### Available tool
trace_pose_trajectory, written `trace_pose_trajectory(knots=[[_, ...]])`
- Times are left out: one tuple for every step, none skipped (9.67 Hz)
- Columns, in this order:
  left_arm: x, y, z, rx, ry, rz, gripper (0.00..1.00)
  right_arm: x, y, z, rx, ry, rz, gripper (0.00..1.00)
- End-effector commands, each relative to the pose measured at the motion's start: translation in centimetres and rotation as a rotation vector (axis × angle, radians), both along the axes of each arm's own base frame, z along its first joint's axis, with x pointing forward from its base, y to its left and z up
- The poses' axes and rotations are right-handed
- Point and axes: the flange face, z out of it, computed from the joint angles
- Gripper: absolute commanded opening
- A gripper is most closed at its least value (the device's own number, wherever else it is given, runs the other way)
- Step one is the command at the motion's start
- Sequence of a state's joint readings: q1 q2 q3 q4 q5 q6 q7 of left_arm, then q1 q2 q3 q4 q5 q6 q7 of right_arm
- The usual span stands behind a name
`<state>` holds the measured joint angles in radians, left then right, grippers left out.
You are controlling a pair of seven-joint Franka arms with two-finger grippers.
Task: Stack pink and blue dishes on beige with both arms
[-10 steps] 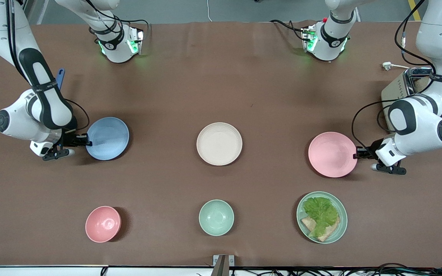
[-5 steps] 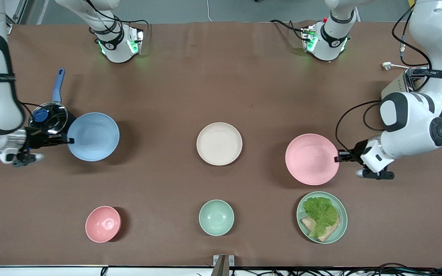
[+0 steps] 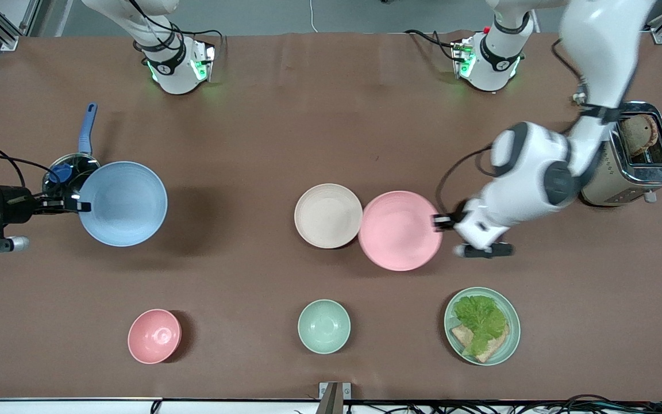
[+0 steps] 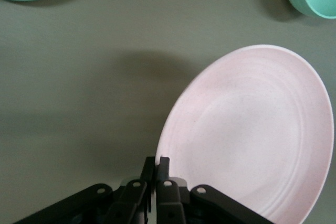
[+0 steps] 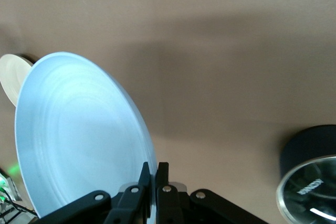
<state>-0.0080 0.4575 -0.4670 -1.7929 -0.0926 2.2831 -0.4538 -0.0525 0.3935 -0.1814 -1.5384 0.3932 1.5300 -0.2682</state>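
Carry stage right now, both plates are up off the table. Far left of the frame, the right gripper (image 3: 75, 204) is pinched onto the rim of the blue plate (image 3: 123, 203), holding it over the bare table next to a pot with a glass lid (image 3: 71, 171). Middle of the frame sits the beige plate (image 3: 328, 215), nothing on it yet. Just right of it, the left gripper (image 3: 441, 221) is clamped on the edge of the pink plate (image 3: 400, 230), which looks like it's hovering beside the beige rim, though height is hard to judge. Next I'd guess pink needs centering over beige, then lowering and letting go.
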Motion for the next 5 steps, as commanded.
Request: trace_pose_trajectory(knots=[[-2.6, -6.5, -4.0, 0.033, -0.023, 0.006, 0.00, 0.6, 6.3, 0.6, -0.056, 0.045, -0.039, 0.00], [-3.7, -8.6, -4.9, 0.033, -0.019, 0.036, 0.00, 0.9, 9.4, 0.2, -0.078, 0.044, -0.053, 0.00], [-5.2, -11.0, -6.6, 0.015, -0.040, 0.027, 0.00, 0.7, 12.3, -0.4, -0.095, 0.038, -0.086, 0.00], [-6.1, -12.0, -8.4, -0.017, -0.066, 0.028, 0.01, 0.2, 15.7, -1.7, -0.102, 0.028, -0.118, 0.00], [-6.9, -12.6, -9.3, -0.026, -0.072, 0.018, 0.01, -0.5, 19.3, -3.5, -0.114, 0.012, -0.171, 0.00]])
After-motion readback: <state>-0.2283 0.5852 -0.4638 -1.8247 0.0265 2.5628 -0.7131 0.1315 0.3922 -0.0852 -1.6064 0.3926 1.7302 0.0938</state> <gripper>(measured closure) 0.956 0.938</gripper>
